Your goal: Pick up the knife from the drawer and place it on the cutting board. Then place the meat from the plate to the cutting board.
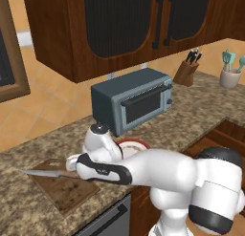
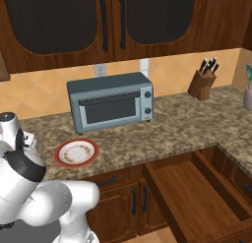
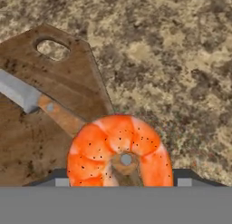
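My pincer [image 3: 121,184] clamped on curled orange-pink shrimp-like meat [image 3: 120,150], over dark brown wooden cutting board [image 3: 54,105] edge. Steel-bladed brown-handled knife [image 3: 41,103] on board. Risk: release here, meat lands on knife handle or rolls onto counter [image 3: 172,60].

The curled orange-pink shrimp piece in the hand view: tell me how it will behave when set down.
The curled orange-pink shrimp piece is small, so probably light. Its rounded ring shape might roll or rock on landing. The glossy surface looks slippery, so it could slide on the dark brown wooden cutting board.
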